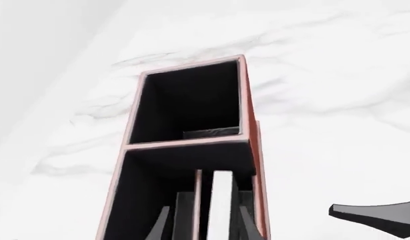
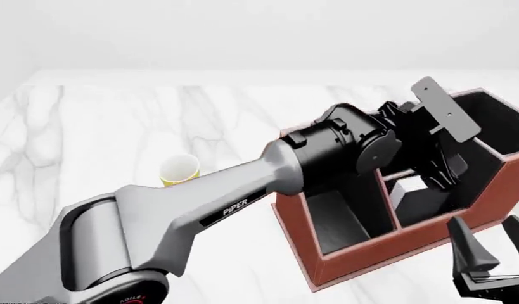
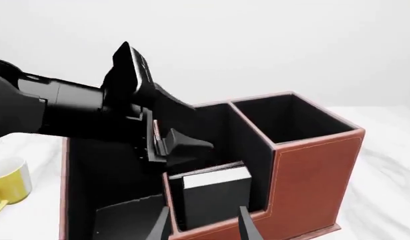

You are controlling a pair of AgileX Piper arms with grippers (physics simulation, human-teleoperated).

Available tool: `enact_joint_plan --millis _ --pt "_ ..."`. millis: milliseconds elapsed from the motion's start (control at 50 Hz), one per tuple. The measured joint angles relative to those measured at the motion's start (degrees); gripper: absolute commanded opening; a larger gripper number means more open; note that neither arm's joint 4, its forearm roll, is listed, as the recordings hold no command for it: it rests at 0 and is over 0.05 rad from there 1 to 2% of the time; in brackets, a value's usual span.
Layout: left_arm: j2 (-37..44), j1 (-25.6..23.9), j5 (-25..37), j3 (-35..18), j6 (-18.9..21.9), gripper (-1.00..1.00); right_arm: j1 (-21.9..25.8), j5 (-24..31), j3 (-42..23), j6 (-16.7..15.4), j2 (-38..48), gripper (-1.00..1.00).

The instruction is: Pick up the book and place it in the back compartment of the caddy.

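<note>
Inside the caddy, the book was standing upright in a small low-walled cell, white page edges up, black cover facing out. Whether that cell counts as the back compartment I honestly couldn't say; a deeper squarish cell sat right next to it. The left gripper hung just over the book with its fingers spread and not touching it, so it wasn't gripping anything. The right gripper sat low outside the caddy's near wall, fingers apart, holding nothing too. My guess is the book's stiff and fairly light, though those matte covers could be slick, so pinch across the two covers near the top edge. A yellow mug stood well clear of the caddy.
</note>
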Motion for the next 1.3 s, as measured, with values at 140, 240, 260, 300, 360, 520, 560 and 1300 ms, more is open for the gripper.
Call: enact_joint_plan --millis 140,240,260,300,360,520,560,1300 --pt "-3.85 1.75 2.57 0.2 2.61 1.0 0.07 0.81 0.0 -0.29 -1.02 1.0" --pt "-7.04 3.23 3.93 1.15 4.16 1.0 0.09 1.39 0.0 -0.5 -1.75 1.0" --pt "-7.63 3.62 4.16 1.3 4.45 1.0 0.09 1.52 0.0 -0.56 -1.92 1.0" --pt "-8.8 4.36 4.53 1.72 4.95 1.0 0.08 1.74 0.0 -0.66 -2.2 1.0" --pt "-10.47 5.41 4.85 2.64 5.74 1.0 0.05 2.03 0.0 -0.83 -2.59 1.0" --pt "-15.37 8.06 3.79 7.61 8.01 1.0 -0.04 2.75 -0.01 -1.09 -3.5 1.0" --pt "-16.73 8.63 3.24 9.34 8.45 1.0 -0.05 2.89 -0.01 -1.1 -3.66 1.0" --pt "-37.02 20.95 -12.96 42.91 8.72 1.0 1.41 -4.45 -1.27 -1.17 8.02 1.0"
